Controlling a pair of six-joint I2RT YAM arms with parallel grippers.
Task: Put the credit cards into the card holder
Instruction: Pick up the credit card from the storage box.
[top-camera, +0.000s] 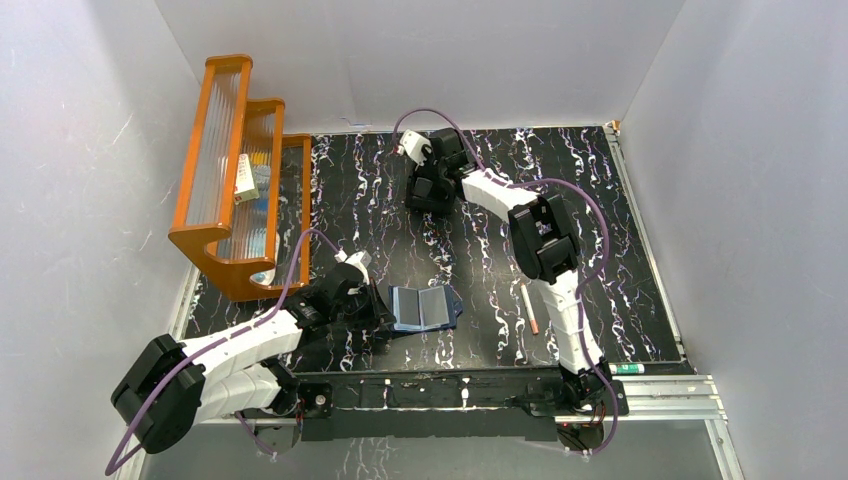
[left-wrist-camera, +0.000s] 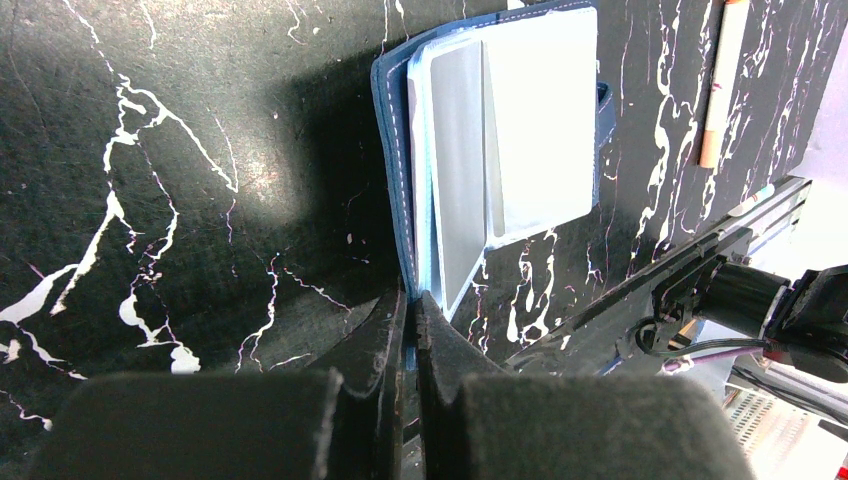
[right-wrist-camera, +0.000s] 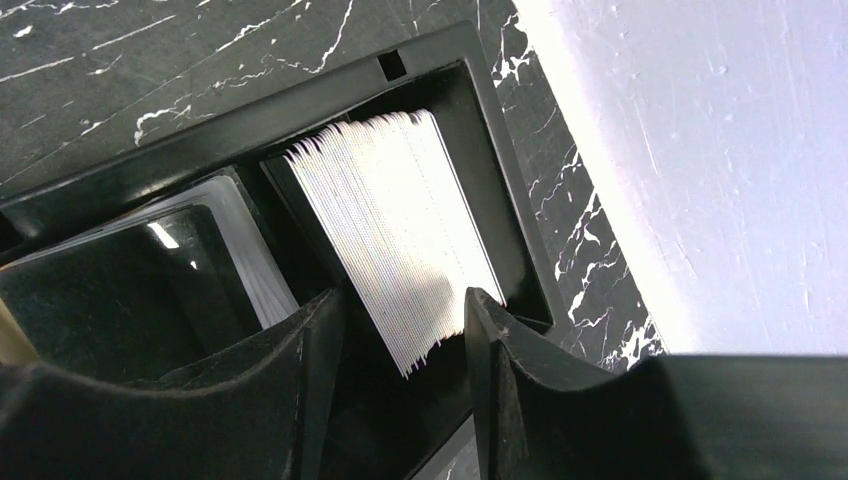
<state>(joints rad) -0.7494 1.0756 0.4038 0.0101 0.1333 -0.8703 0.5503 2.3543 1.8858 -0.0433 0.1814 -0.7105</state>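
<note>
The left gripper (left-wrist-camera: 412, 300) pinches the open card holder (left-wrist-camera: 390, 150), no credit cards inside yet; the right gripper (right-wrist-camera: 405, 300) gapes over the far stack (right-wrist-camera: 390, 220).

Navy card holder (top-camera: 423, 307), white-veined black table (top-camera: 480, 250)

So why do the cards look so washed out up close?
Left wrist view: glare bleaches the empty sleeves in the card holder, shadow beside it; right wrist view: the card stack and wall blow out; top view: evenly lit.
</note>
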